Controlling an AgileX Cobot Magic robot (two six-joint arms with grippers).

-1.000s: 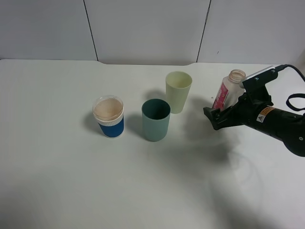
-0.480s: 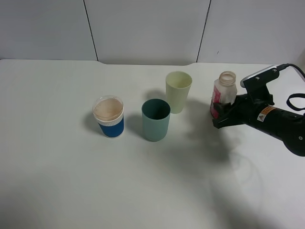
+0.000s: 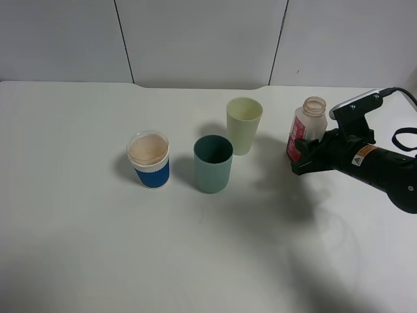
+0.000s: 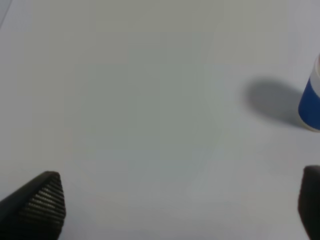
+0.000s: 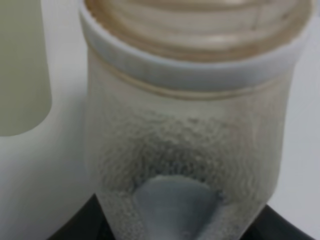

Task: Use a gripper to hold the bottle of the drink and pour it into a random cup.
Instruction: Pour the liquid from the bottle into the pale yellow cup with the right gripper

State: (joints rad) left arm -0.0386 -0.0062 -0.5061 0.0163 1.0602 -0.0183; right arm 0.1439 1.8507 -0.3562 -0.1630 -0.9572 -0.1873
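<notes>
Translucent plastic was what your right fingers [image 3: 300, 161] had closed on. The bottle of the drink [image 3: 307, 124] stood near upright between them, gripped low on its body at the red-pink label, its wide threaded neck capless. From above, it sat at about 3 o'clock from the pale yellow-green cup [image 3: 244, 125], near it but apart. I judged the grasp to be the step in hand, with the lift and pour not yet done. Whether the base was clear of the white counter [image 3: 98, 248] I could not tell.

Your next move, as I read it, called for a lift, then a carry toward 9 o'clock until the neck hung over the cup's mouth, then a slow tilt. That cup was smooth, thin-looking and tapered, so a bump could have tipped it. In the wrist view the bottle's wall looked frosted and pebbled, with a white collar under the threads. I could not make out the level of the drink.

A matt teal-green cup [image 3: 213, 163] stood at 7 o'clock from the pale one. A blue-and-white cup [image 3: 148, 160] with a ribbed band stood at 9 o'clock from the teal one.

Your left fingers [image 4: 42, 200], with ribbed black pads, stood wide apart and held nothing.
</notes>
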